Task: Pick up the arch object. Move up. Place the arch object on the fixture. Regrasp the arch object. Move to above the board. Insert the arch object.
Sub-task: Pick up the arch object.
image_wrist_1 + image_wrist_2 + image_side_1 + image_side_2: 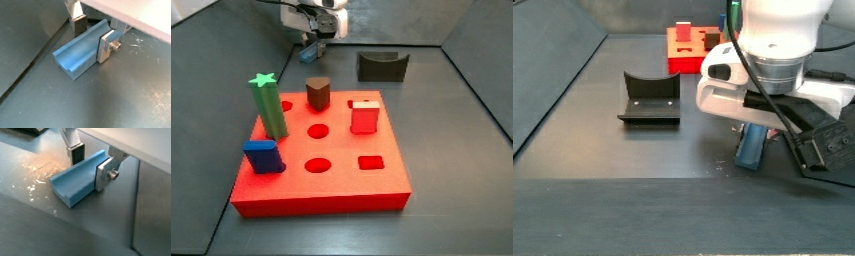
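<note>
The two-finger silver gripper is down at the dark floor with its jaws set on either side of the arch object, a small slate grey-blue elongated block with a channel along its length. In both wrist views one padded finger sits flat against the block's side, while the other finger looks just beside the far side; I can't tell whether it actually touches.

The block lies on the floor, well apart from the fixture, a dark olive-black squat block with a U-shaped notch. In a side view the arch object shows under the wrist, and the large flat red square board lies beyond the fixture.
</note>
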Available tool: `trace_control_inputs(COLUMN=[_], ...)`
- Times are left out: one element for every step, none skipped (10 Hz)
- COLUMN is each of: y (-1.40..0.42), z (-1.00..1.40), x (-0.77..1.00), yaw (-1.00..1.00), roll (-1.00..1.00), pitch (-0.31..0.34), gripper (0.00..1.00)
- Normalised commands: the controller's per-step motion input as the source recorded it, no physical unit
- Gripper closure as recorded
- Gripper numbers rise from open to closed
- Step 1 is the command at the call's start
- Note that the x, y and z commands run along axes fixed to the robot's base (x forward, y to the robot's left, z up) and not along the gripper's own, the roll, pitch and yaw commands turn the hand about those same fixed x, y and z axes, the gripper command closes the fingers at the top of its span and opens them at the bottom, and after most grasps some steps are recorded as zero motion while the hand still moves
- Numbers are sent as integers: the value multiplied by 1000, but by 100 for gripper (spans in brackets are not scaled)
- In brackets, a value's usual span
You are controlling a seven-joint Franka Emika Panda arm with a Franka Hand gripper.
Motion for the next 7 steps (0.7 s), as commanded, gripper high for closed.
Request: trace_control_inputs(y=[0, 0, 0, 0, 0, 0, 0], z=[0, 0, 0, 0, 0, 0, 0], x=[0, 0, 0, 0, 0, 0, 0], yaw=[0, 0, 0, 0, 0, 0, 0], roll=[0, 0, 0, 0, 0, 0, 0], pitch=[0, 0, 0, 0, 0, 0, 0], gripper=[100, 100, 100, 100, 100, 100, 100])
